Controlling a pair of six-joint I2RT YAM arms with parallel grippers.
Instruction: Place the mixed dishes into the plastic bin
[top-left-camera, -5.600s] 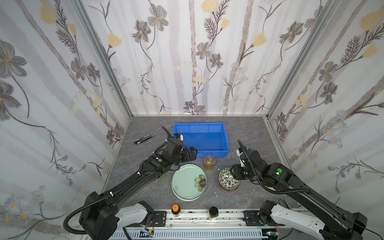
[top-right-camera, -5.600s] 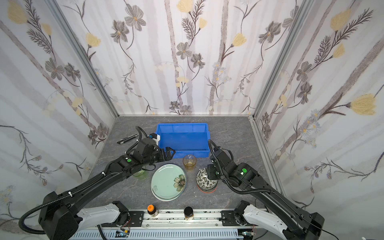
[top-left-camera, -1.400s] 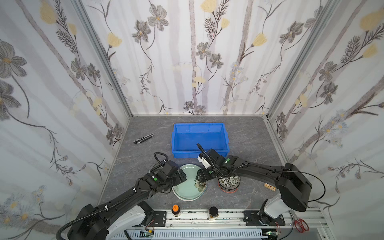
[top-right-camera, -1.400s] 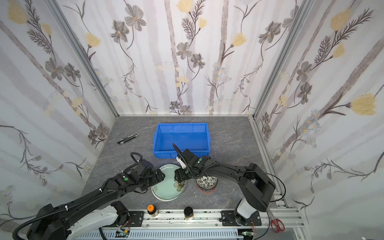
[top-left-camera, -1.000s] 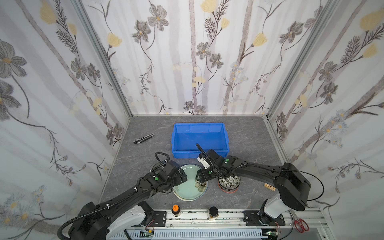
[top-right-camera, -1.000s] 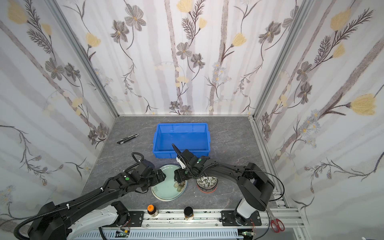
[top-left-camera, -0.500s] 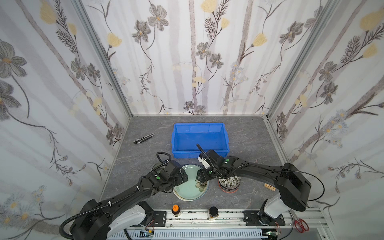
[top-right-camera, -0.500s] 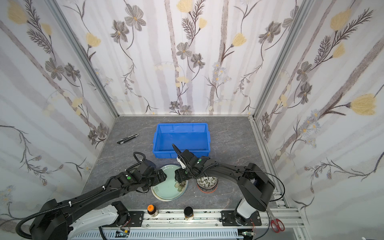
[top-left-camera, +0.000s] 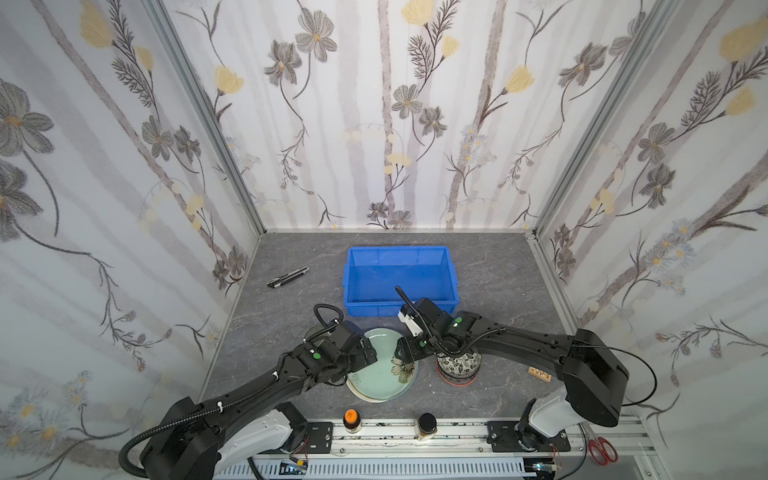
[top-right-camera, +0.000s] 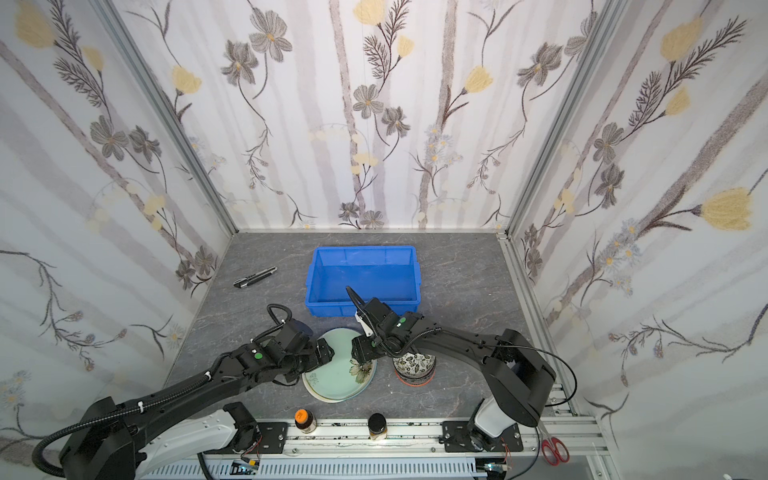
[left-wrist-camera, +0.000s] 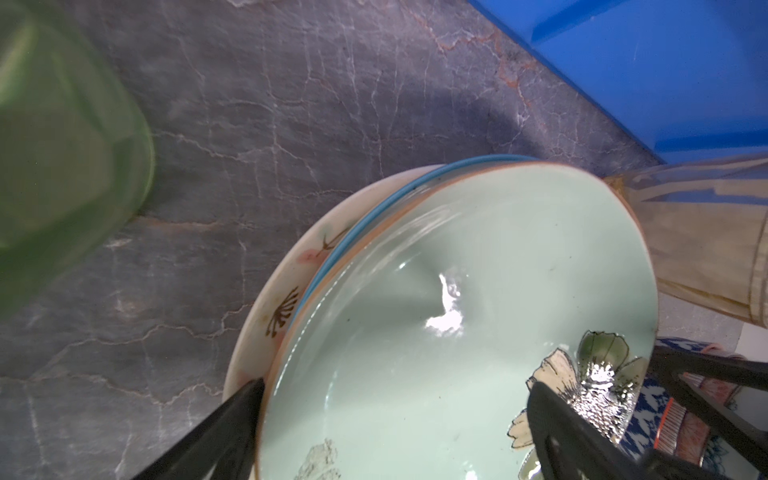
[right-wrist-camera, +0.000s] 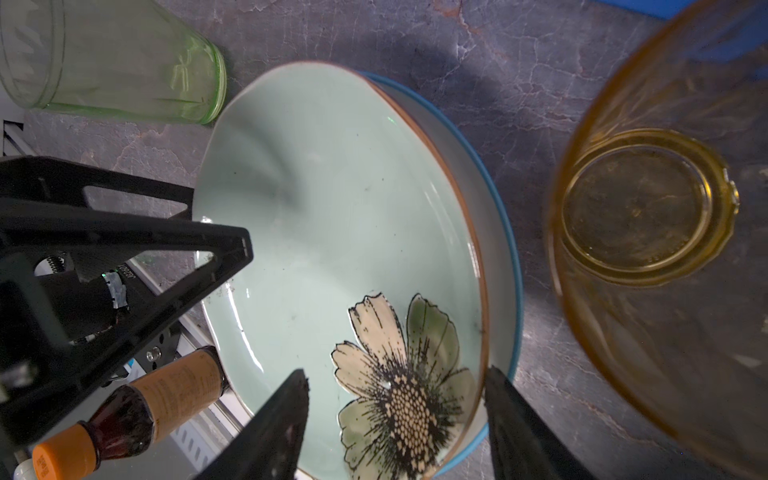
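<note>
- The plastic bin (top-left-camera: 399, 309) stands at the back middle of the grey bench (top-left-camera: 498, 291), and nothing shows inside it.
- Nearer the front, in both top views, a pale green flowered plate (top-left-camera: 374, 378) tops a stack; under it the left wrist view shows a blue-rimmed plate (left-wrist-camera: 353, 237) and a cream plate (left-wrist-camera: 266, 311).
- The left pincer (left-wrist-camera: 395, 388) is spread wide at the plate's left edge, one finger outside the rim and one above the flower.
- The right pincer (right-wrist-camera: 395, 374) sits at the opposite edge, its jaws apart with the flowered rim between them and not clamped on it.
- A stack of bowls (top-left-camera: 457, 365), black-white leaf bowl on top, stands just right of the plates, under the right arm.
- An amber tumbler (right-wrist-camera: 644, 208) stands upright between the plates and the bin; a green tumbler (right-wrist-camera: 124, 62) stands just beside the plates' left edge.
- Two jars, orange-lidded (top-left-camera: 351, 417) and black-lidded (top-left-camera: 426, 422), stand at the front edge.
</note>
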